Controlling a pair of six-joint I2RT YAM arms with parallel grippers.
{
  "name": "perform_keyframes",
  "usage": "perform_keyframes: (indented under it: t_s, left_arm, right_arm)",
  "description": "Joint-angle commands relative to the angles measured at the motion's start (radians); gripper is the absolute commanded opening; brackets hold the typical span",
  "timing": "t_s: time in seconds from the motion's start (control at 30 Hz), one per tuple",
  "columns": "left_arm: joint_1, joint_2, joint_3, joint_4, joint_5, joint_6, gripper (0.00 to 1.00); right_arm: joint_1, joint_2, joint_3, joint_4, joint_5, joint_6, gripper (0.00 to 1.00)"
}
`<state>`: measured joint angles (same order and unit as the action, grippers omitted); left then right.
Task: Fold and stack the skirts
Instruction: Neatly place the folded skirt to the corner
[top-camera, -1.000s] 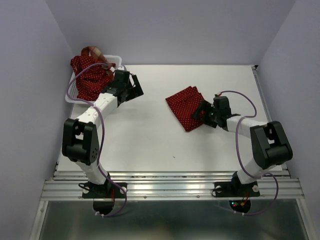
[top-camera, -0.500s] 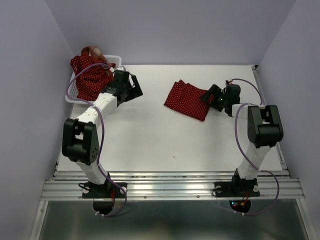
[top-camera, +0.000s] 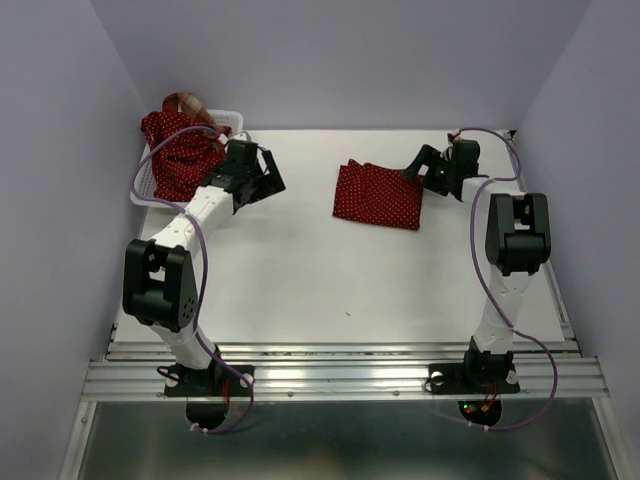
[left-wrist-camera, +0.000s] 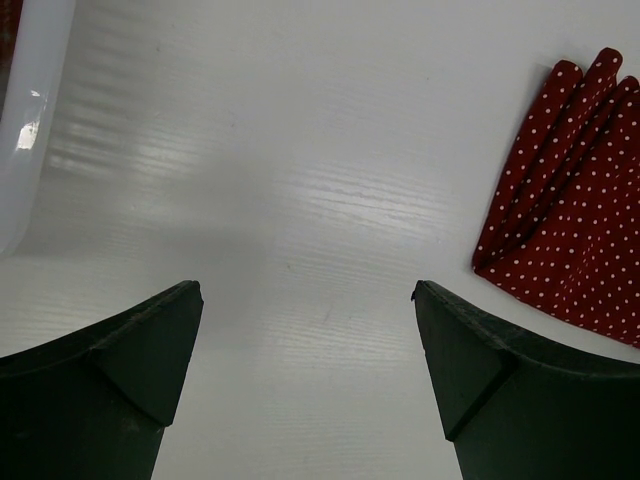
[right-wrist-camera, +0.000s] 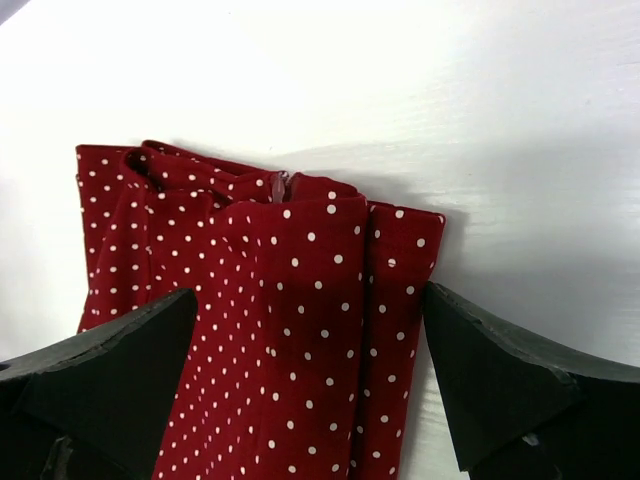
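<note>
Two skirts (top-camera: 178, 152) sit heaped in the basket (top-camera: 143, 186), far left. Left gripper (top-camera: 272, 176) is beside it, spread and empty. Folded skirt (top-camera: 378, 195) lies mid-table, right gripper (top-camera: 418, 166) spread over its edge. Judged: one fold done; next, close right gripper on the folded skirt's edge to adjust it.

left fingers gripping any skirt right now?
No, the left fingers stand open over the table, the folded polka-dot skirt lying apart to their side.
</note>
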<state>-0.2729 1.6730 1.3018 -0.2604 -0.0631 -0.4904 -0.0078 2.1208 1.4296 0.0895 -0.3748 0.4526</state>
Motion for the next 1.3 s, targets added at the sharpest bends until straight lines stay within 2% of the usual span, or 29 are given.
perform_keyframes:
  t_s: [0.0,0.3,0.53,0.63,0.67,0.77,0.87,0.9,1.03,1.13,1.27]
  left_arm:
    - [0.008,-0.091,-0.002,0.016,-0.012,0.003,0.99]
    - [0.008,-0.130,-0.016,0.043,0.000,0.003,0.99]
    - [0.008,-0.119,-0.006,0.043,0.006,0.009,0.99]
    - [0.009,-0.118,-0.006,0.039,0.006,0.010,0.99]
    - [0.008,-0.118,-0.009,0.041,0.006,0.010,0.99]
    - [0.008,-0.119,-0.010,0.043,0.006,0.010,0.99]
    - [0.008,-0.116,-0.009,0.038,0.003,0.012,0.99]
    - [0.008,-0.116,-0.007,0.029,-0.003,0.012,0.99]
    - [0.008,-0.116,0.001,0.021,-0.017,0.013,0.99]
    - [0.008,-0.122,0.005,0.020,-0.017,0.015,0.99]
    - [0.009,-0.133,0.011,0.010,-0.043,0.018,0.99]
  right_arm:
    - [-0.003,-0.070,0.032,-0.163,0.104,-0.072,1.00]
    - [0.008,-0.188,-0.147,-0.223,0.094,-0.075,1.00]
    - [0.048,-0.157,-0.159,-0.224,0.079,-0.078,1.00]
    - [0.048,-0.147,-0.162,-0.221,0.115,-0.063,0.95]
    - [0.048,-0.137,-0.161,-0.223,0.126,-0.061,0.91]
    - [0.048,-0.113,-0.152,-0.229,0.160,-0.061,0.64]
    - [0.048,-0.096,-0.135,-0.237,0.174,-0.069,0.45]
    - [0.048,-0.085,-0.127,-0.246,0.172,-0.075,0.37]
    - [0.048,-0.081,-0.100,-0.255,0.165,-0.133,0.28]
    - [0.048,-0.087,-0.074,-0.255,0.162,-0.173,0.16]
    - [0.048,-0.113,-0.026,-0.257,0.258,-0.213,0.05]
